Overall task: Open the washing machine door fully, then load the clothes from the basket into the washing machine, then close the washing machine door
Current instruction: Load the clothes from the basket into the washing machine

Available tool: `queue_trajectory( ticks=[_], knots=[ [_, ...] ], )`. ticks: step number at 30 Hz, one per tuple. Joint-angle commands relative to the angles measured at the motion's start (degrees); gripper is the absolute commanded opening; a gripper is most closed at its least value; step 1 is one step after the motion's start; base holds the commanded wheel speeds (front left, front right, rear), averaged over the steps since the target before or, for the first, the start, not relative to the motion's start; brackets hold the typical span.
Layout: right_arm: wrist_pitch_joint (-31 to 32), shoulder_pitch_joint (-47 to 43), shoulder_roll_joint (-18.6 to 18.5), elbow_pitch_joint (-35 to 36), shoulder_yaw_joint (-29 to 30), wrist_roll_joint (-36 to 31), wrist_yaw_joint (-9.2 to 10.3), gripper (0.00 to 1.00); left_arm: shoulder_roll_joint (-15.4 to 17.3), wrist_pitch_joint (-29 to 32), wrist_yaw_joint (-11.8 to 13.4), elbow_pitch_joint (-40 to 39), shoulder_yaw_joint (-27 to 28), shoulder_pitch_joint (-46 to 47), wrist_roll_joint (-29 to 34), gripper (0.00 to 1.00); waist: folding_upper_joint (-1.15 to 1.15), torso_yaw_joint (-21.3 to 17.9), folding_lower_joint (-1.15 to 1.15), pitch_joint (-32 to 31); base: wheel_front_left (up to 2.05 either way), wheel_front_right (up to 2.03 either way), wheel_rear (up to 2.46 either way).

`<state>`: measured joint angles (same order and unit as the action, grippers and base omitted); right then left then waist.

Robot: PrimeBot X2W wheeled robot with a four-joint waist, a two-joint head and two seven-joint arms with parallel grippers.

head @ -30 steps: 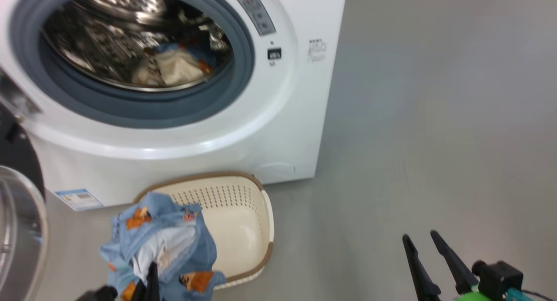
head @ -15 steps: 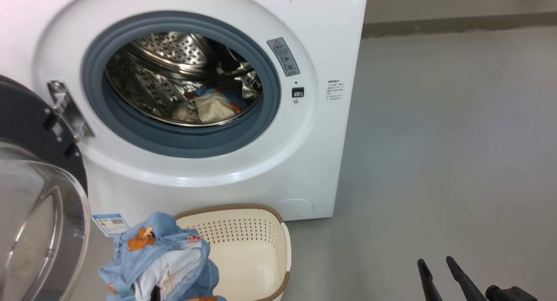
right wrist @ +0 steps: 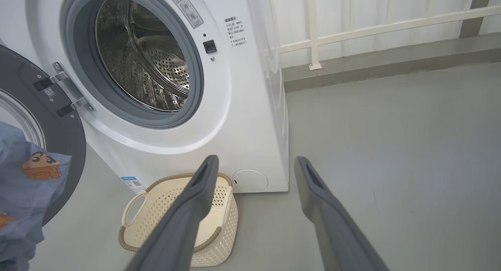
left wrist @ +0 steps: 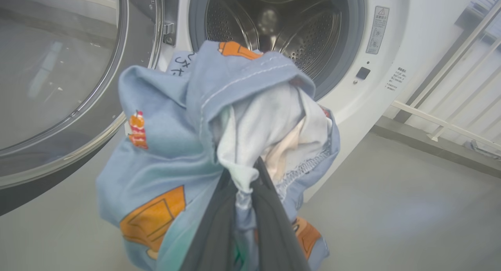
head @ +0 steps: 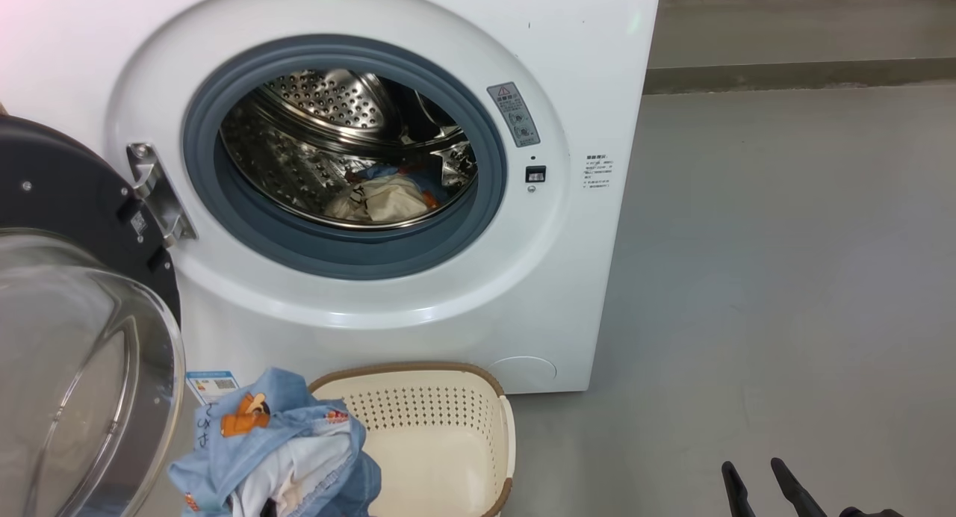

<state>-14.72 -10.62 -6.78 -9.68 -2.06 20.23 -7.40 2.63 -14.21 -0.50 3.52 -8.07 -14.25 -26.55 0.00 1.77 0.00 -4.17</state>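
Note:
The white washing machine [head: 590,76] stands with its door [head: 67,196] swung open to the left, the glass bowl [head: 82,367] bulging toward me. A cream garment [head: 381,199] lies in the steel drum [head: 314,121]. My left gripper [left wrist: 244,177] is shut on the light blue garment [left wrist: 172,118] with orange prints, which hangs bunched in front of the drum opening. In the head view that blue garment [head: 276,442] hangs beside the left end of the cream basket [head: 418,369], whose inside looks bare. My right gripper [head: 758,480] is open over the floor at the lower right, its fingers [right wrist: 199,185] spread wide.
Grey floor [head: 784,278] stretches open to the right of the machine. A low kerb [head: 799,75] and a white railing [right wrist: 352,32] run behind it. A blue label sticker [head: 213,386] sits low on the machine's front.
The camera has lifted and turned, so machine and basket sit lower and further right in the picture. The blue garment stays gripped; the right gripper stays open.

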Motion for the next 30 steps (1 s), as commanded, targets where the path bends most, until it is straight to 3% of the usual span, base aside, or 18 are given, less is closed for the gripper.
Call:
queue_trajectory(
  ticks=[1, 30],
  knots=[
    [-0.28, 0.99, -0.47, 1.40, -1.21, -0.58, -0.09, 1.00, 0.25, -0.79, 0.23, -1.99, 1.69, 1.17, 0.61, 0.00, 0.00, -0.02, 0.00, 0.01, 0.00, 0.00, 0.00],
    [-0.28, 2.35, -0.62, 1.66, -3.17, -0.64, -0.09, 1.00, 0.25, -0.79, -0.35, -3.24, 1.30, 4.53, 1.77, 0.00, 0.00, -1.97, 0.00, 2.30, 0.00, 0.00, 0.00]
  ],
)
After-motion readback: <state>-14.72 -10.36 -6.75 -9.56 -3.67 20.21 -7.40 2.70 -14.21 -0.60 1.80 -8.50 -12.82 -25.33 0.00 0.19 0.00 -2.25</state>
